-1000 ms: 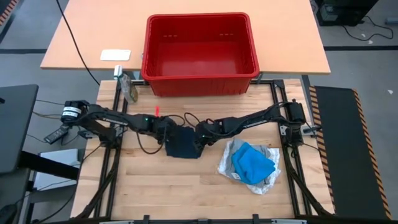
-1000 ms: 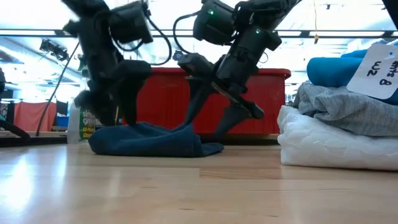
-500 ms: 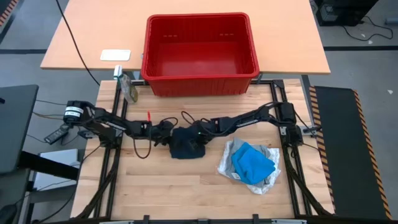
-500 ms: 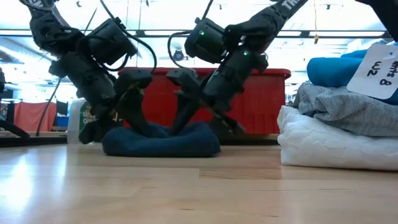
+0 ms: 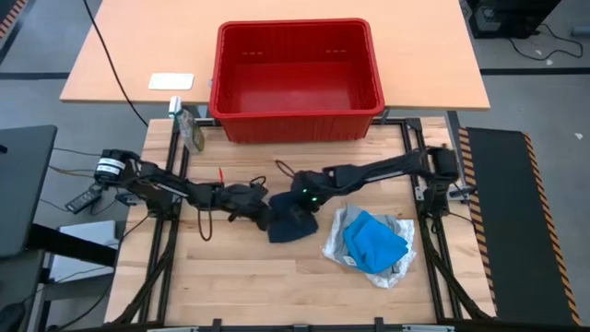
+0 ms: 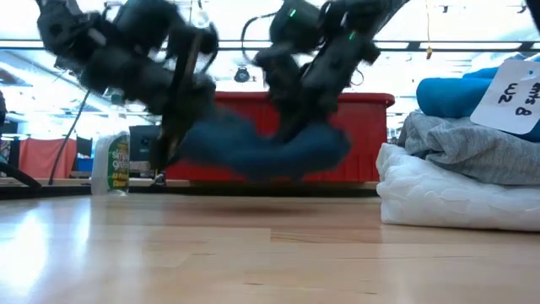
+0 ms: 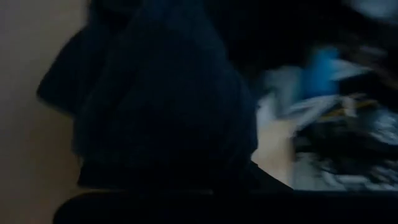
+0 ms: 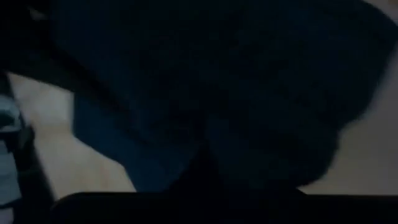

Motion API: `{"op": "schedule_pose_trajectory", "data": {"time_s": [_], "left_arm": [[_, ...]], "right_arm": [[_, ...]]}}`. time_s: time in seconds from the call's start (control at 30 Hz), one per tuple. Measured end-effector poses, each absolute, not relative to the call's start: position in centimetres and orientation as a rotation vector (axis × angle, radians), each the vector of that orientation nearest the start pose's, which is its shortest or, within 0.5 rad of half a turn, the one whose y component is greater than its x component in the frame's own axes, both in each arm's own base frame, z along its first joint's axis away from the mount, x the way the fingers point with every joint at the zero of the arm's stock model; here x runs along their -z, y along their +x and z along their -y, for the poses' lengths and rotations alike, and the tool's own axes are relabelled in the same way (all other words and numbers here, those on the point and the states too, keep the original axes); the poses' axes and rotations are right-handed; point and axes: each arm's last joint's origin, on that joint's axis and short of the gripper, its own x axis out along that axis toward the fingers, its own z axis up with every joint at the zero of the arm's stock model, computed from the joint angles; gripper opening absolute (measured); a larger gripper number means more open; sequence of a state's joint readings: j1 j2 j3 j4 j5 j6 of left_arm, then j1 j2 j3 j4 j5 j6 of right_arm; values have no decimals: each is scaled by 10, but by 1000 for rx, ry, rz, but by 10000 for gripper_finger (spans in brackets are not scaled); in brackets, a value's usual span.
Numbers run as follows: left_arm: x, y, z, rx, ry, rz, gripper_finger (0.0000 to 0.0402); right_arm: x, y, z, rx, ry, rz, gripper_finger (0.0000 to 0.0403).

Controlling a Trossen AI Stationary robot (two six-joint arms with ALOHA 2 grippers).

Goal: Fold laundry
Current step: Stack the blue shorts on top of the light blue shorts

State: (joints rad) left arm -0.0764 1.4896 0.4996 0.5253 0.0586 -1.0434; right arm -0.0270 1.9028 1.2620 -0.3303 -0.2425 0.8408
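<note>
While both arms meet over the middle of the bench [image 5: 230, 277], the step in hand looks like carrying the dark navy garment [image 5: 292, 221], lifted clear of the wood, toward the pile on the right.

Going left to right: the left gripper [image 5: 261, 210] reaches in from the left, its jaws closed on the garment's left edge. The low view shows the navy cloth hanging in a sagging bundle between the two arms, off the surface. The right gripper [image 5: 302, 199] comes in from the right, its jaws likewise shut on the cloth's upper right part; whether the bundle is neatly folded cannot be made out, as both wrist views show little but dark fabric. Just to the right lies the stack: the white lacy garment [image 5: 339, 242] at the bottom, the grey one [image 5: 398, 231] on it, the bright blue one [image 5: 373, 242] on top. A white tag [image 6: 513, 95] sticks up from this stack in the low view.

The next move, as I judge it, calls for both arms to travel together at equal pace, so the cloth does not stretch or unfold, and to lower it squarely on the blue garment before either grip lets go.

Counted: four garments, three stacked and one held; two arms; one red basket [image 5: 297, 115] at the far edge, with nothing visible in it; one spray bottle [image 5: 191, 129] by its left corner.
</note>
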Motion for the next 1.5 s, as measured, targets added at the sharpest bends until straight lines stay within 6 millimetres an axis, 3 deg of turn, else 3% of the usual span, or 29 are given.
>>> {"op": "schedule_pose_trajectory", "data": {"time_s": [0.13,0.3,0.47,0.67,0.87,1.0,1.2,1.33,1.5], "left_arm": [[-195,296,34,16,-958,-383,4],[-266,332,49,107,-767,-327,2],[-302,379,51,100,-645,-355,1],[-293,450,59,159,-643,-404,1],[-275,499,68,235,-666,-481,1],[-255,513,71,239,-679,-573,4],[-238,512,65,145,-674,-677,8],[-236,511,59,108,-677,-691,18],[-236,512,55,79,-667,-683,72]], "right_arm": [[-224,358,-17,200,886,-1077,15],[-297,300,-45,168,959,-1031,15],[-333,246,-71,172,1004,-1040,15],[-328,202,-94,361,877,-1195,14],[-317,184,-112,452,827,-1239,14],[-286,178,-125,463,864,-1293,19],[-231,175,-128,559,936,-1220,58],[-224,175,-127,578,952,-1196,103],[-235,175,-127,560,949,-1193,174]]}}
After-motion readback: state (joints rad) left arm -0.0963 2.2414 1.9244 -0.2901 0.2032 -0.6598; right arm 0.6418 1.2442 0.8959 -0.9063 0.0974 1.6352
